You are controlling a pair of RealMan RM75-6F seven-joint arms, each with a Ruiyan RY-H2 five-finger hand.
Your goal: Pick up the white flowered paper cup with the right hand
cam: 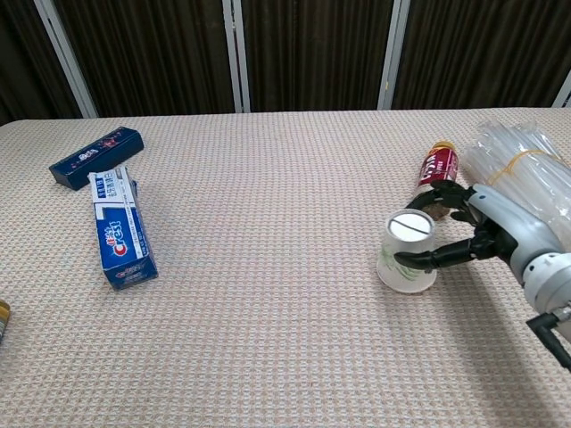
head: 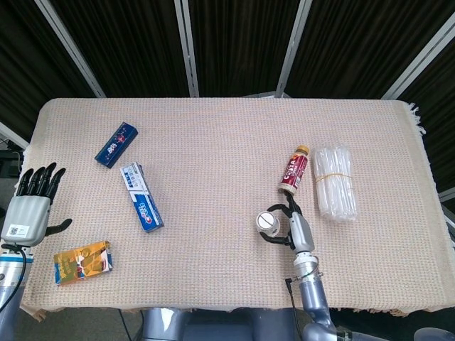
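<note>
Right hand (cam: 486, 234) wraps the upside-down paper cup (cam: 408, 251) standing on the desk (head: 213, 142), near edge close. Bottle (head: 293, 170) just beyond. Left hand (head: 32, 206) spread, empty, off the desk's left edge.

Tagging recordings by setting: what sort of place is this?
Probably a lab test bench: a cloth-covered table against black curtains, with unrelated items like a toothpaste box and red bottle.
</note>
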